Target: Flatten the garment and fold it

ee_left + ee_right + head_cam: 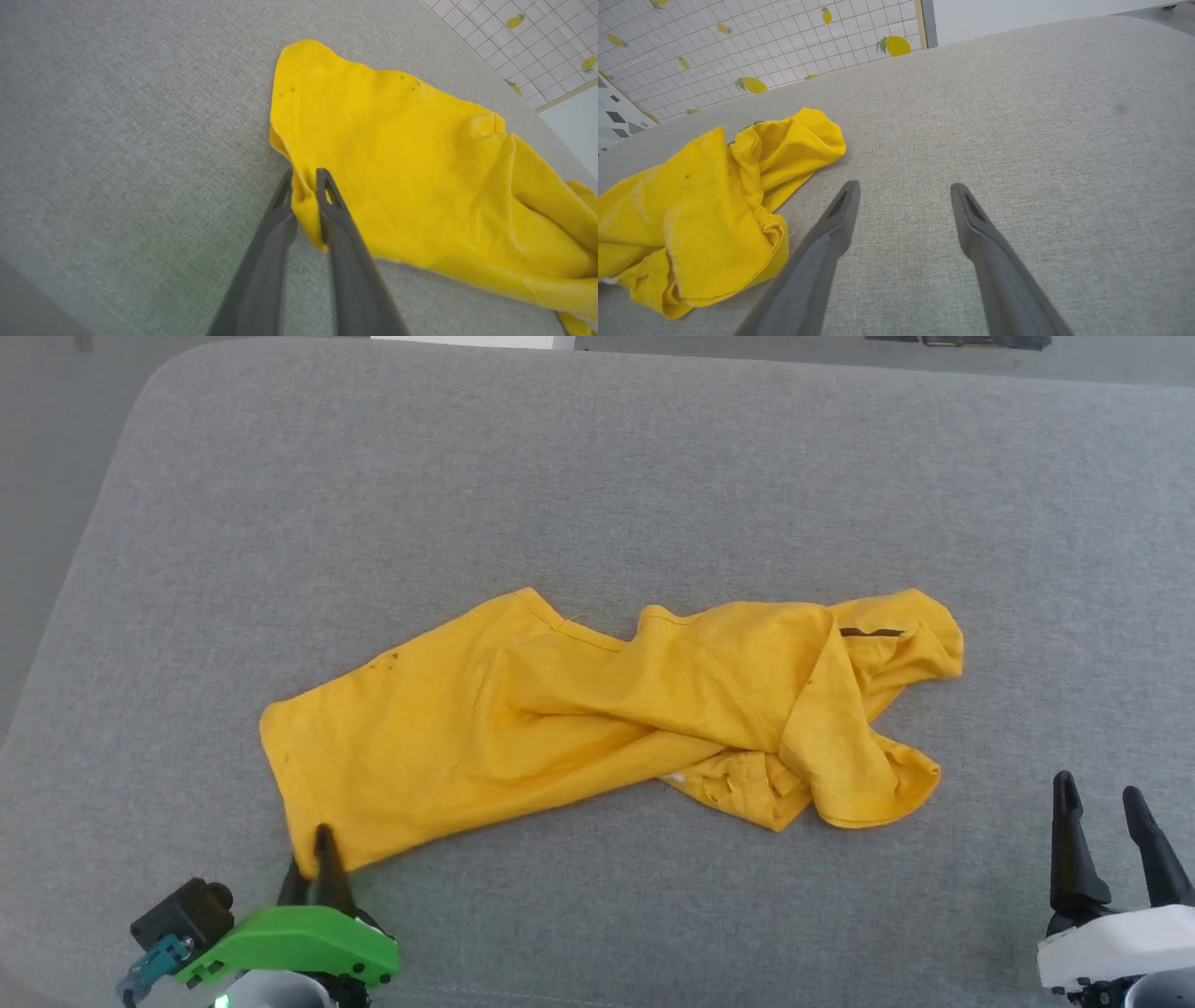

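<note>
The garment (560, 728), plain yellow and crumpled, lies twisted across the middle of the grey table (597, 476). The left tool (303, 179) is clenched on its near left corner. The right tool (1098, 789) hangs released over bare table, well apart from the garment's bunched right end. Beyond the table is a white checked lemon print (738, 46).

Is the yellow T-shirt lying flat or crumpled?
Crumpled. The garment lies twisted on the grey surface, its right part bunched over itself; the left gripper pinches one corner.
</note>
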`<state>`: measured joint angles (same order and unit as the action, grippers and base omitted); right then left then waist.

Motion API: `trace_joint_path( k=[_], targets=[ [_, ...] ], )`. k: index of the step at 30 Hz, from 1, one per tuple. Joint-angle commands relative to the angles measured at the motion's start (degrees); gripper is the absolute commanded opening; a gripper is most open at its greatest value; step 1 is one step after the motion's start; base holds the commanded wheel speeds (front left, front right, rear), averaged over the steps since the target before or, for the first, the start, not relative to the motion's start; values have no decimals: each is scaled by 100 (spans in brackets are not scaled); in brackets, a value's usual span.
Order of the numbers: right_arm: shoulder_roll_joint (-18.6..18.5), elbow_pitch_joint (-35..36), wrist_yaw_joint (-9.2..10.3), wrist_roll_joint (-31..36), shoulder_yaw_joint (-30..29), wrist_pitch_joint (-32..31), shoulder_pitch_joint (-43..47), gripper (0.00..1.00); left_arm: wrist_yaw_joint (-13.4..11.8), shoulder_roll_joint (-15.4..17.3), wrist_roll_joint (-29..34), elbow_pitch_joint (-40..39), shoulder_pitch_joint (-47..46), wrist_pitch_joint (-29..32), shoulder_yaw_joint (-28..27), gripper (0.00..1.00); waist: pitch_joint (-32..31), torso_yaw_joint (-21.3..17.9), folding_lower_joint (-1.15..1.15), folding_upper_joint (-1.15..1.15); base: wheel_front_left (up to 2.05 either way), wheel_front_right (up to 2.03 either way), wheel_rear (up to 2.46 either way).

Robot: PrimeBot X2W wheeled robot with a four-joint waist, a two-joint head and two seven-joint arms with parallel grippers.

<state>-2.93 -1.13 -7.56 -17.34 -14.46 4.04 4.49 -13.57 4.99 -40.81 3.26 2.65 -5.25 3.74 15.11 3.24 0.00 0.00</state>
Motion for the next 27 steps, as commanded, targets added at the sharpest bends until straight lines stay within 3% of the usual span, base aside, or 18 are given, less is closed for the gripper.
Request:
trace_joint_path(
  k=[1,6,12,18,24,27],
  targets=[
    [5,32,8,37,10,-20,-26,100,61,-18,-61,25,-68,-73,-24,100,-4,24,0,0,0,0,0],
    [5,22,8,49,44,-62,4,100,162,-60,33,-79,-251,-584,-37,100,-133,81,0,0,0,0,0],
    [5,307,8,376,558,-461,-85,100,383,59,837,-492,-138,-946,37,100,-270,73,0,0,0,0,0],
    [-79,759,8,1055,1438,-1764,-537,100,597,13,1382,-378,90,-972,148,100,-302,60,0,0,0,0,0],
    [-746,735,8,1099,2150,-3369,-734,100,805,-137,1442,-227,47,-974,171,100,-298,264,0,0,0,0,0],
    [-1029,667,8,1102,2380,-3676,-744,100,874,-168,1451,-164,26,-974,156,100,-294,380,0,0,0,0,0]
  ],
)
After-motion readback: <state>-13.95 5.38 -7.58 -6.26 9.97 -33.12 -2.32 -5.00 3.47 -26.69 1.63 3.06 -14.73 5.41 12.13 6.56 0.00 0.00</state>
